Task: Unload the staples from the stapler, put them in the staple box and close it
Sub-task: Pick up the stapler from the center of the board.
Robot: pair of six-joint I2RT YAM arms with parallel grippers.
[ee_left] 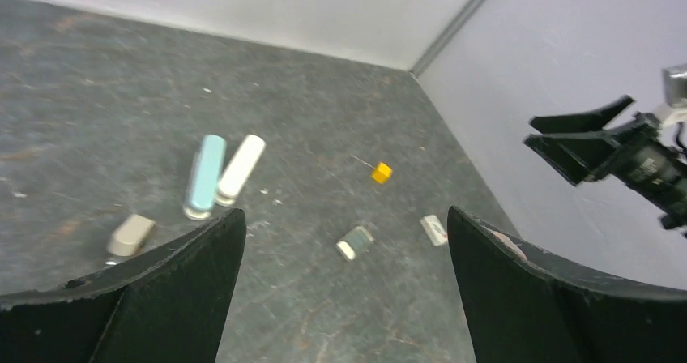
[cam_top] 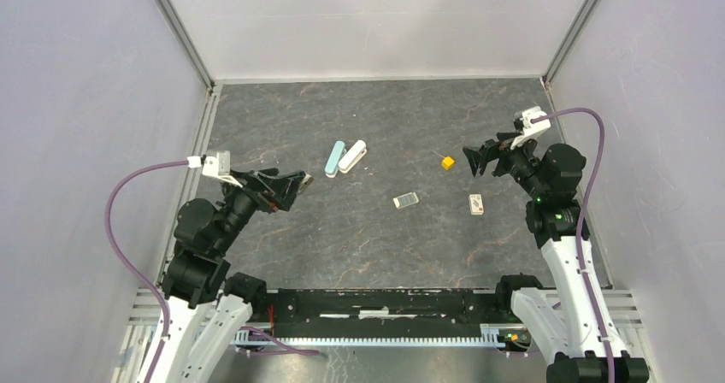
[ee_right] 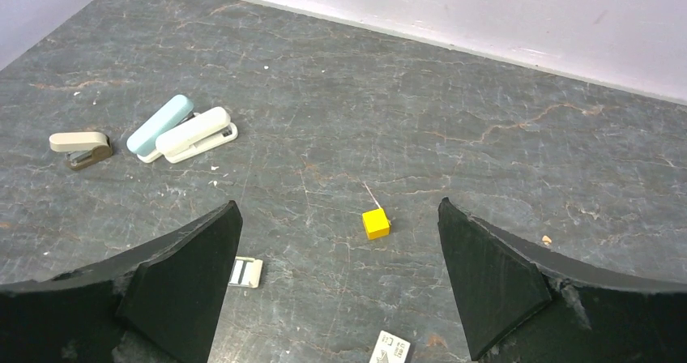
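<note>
– Teal stapler and white stapler lie side by side, touching, at 10 o'clock from the small clear box. A third one, the beige stapler, sits at their 9 o'clock in the right wrist view. That's my worry: three candidates, and nothing shows which is loaded.

– So a wrong pick. And the staples?

– I can't be sure of a strip anywhere, so I judge they're inside one of the staplers. A thin pale sliver pokes out at 11 o'clock from the yellow cube, too fine to identify.

– Grippers?

– The left gripper and right gripper both hover with fingers spread wide, holding nothing, well apart from the pair.

– Other hazards?

– The teal and white bodies touch, so closing on one could shove the other. A single arm may only slide a stapler across the dark tabletop, so I'd expect one arm has to brace it. A freed strip is tiny and grey, and it could scatter or get lost against that mottled surface.

– What's hidden?

– From above, the left gripper covers the beige stapler. The left wrist view is blurred. The printed white tag, at 3 o'clock from the clear box, is cut by the bottom edge in the right wrist view, and its print is unreadable. No latch shows on any stapler.
</note>
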